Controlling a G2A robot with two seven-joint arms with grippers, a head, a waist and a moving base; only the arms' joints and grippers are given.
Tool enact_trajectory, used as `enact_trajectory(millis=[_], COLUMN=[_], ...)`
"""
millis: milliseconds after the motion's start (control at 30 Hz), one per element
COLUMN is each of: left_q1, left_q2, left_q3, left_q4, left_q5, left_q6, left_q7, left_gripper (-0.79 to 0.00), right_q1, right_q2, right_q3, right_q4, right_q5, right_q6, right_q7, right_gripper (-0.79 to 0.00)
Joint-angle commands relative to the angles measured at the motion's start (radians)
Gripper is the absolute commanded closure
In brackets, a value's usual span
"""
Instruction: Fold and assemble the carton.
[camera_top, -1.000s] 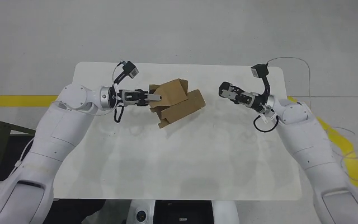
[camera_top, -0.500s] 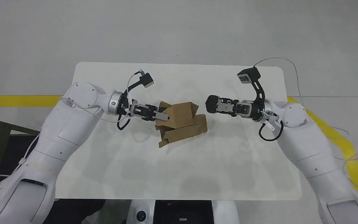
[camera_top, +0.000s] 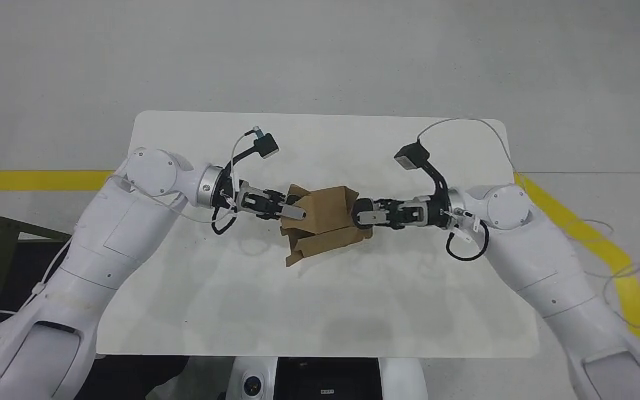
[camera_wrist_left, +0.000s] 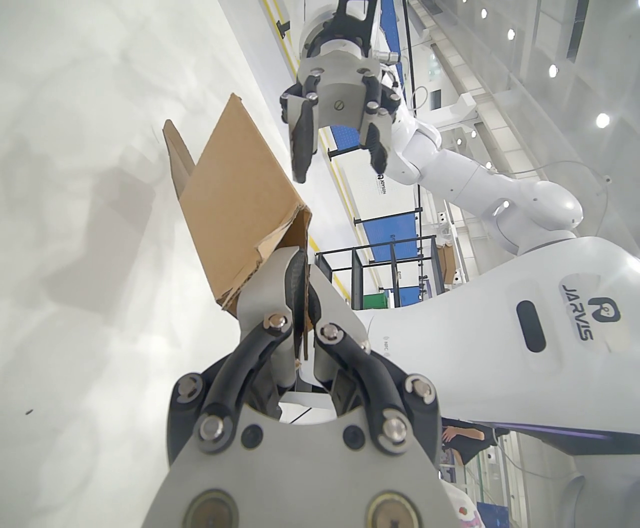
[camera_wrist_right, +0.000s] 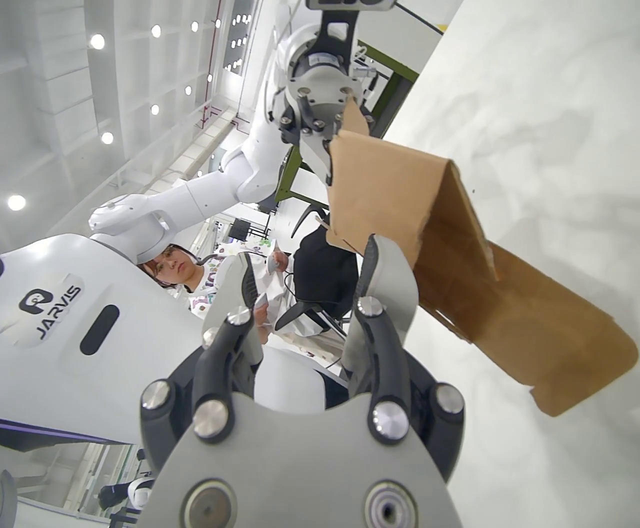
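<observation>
A brown cardboard carton (camera_top: 325, 218), partly folded with loose flaps, is held in the air above the middle of the white table (camera_top: 400, 300). My left gripper (camera_top: 291, 210) is shut on the carton's left edge; the left wrist view shows its fingers (camera_wrist_left: 280, 280) pinching a cardboard wall (camera_wrist_left: 235, 200). My right gripper (camera_top: 362, 214) is open at the carton's right side. In the right wrist view its fingers (camera_wrist_right: 385, 270) stand apart, one close against the carton (camera_wrist_right: 400, 200), nothing clamped between them. The left gripper (camera_wrist_right: 325, 150) holds the carton's far edge there.
The white table's edges run all round, with bare surface in front of and behind the carton. A yellow floor line (camera_top: 45, 180) lies beyond the table's left side. Cables (camera_top: 470, 125) loop from the right wrist camera.
The left gripper carried the carton from the table's back toward the middle. The right arm swung in from the right until its open gripper reached the carton's right side.
</observation>
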Motion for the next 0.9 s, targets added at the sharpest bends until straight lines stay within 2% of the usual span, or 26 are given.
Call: enact_trajectory(millis=[0,267,867], left_q1=[-0.001,-0.006,-0.013], left_q2=[0.001,0.005,0.011], left_q3=[0.002,0.016,0.044], left_q4=[-0.001,-0.014,-0.014], left_q5=[-0.002,-0.004,-0.012], left_q6=[-0.001,-0.008,-0.018], left_q7=[0.002,0.008,0.018], left_gripper=[0.0,0.0,0.0], right_q1=[0.008,0.045,0.11], right_q2=[0.001,-0.001,-0.023], right_q3=[-0.013,-0.071,-0.186], right_q4=[0.009,0.062,0.097], right_q5=[-0.007,-0.04,-0.005], right_q6=[-0.004,-0.037,-0.088], right_q7=[-0.004,-0.037,-0.088], right_gripper=[-0.376,-0.391,-0.357])
